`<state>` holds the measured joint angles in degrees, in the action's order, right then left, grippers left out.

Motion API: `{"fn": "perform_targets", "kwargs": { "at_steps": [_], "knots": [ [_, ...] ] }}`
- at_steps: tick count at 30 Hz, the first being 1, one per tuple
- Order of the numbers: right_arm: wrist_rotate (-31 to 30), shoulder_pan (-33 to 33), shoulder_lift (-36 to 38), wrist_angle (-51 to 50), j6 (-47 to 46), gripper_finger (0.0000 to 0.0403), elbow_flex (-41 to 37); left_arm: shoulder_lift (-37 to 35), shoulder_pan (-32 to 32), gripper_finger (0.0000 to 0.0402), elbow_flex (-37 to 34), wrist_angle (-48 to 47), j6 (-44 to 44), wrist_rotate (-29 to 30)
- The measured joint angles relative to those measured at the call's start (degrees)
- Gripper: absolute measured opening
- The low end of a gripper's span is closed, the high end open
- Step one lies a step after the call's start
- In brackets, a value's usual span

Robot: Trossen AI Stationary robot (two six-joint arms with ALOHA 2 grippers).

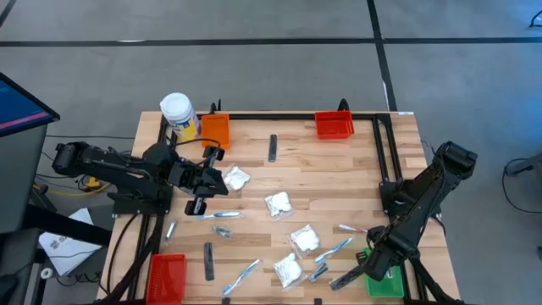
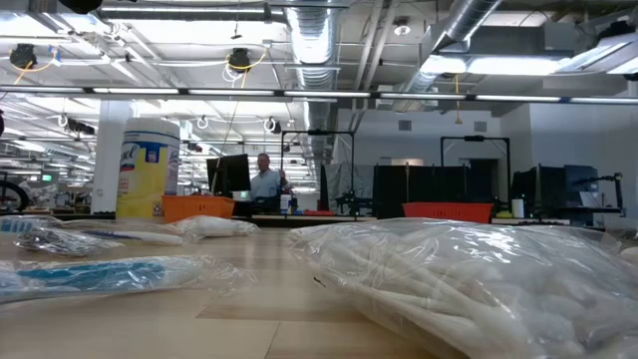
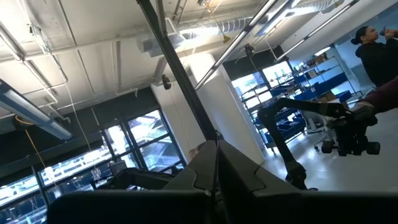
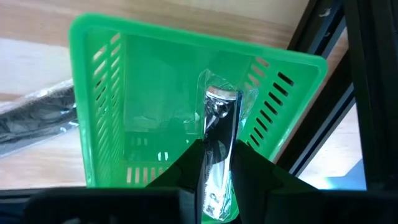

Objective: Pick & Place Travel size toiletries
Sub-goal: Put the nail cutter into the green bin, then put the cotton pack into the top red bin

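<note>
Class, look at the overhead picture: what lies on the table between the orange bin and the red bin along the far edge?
In the high view, one dark grey flat bar lies between the orange bin and the red bin; otherwise bare wood.

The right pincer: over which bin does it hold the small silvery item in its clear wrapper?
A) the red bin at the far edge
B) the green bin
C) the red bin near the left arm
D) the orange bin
B: the right wrist view shows the right pincer clamping the wrapped silvery item directly above the green bin.
</note>
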<state>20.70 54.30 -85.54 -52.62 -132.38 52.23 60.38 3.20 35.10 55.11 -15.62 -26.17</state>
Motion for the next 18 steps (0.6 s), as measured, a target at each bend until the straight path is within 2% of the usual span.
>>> {"fn": "perform_targets", "kwargs": {
  "at_steps": [18],
  "knots": [
    [-0.1,-0.1,0.0,2.0,1.0,0.0144,0.0,0.0,0.0,0.0008,0.0,0.0,-0.5,0.0]
  ]
}}
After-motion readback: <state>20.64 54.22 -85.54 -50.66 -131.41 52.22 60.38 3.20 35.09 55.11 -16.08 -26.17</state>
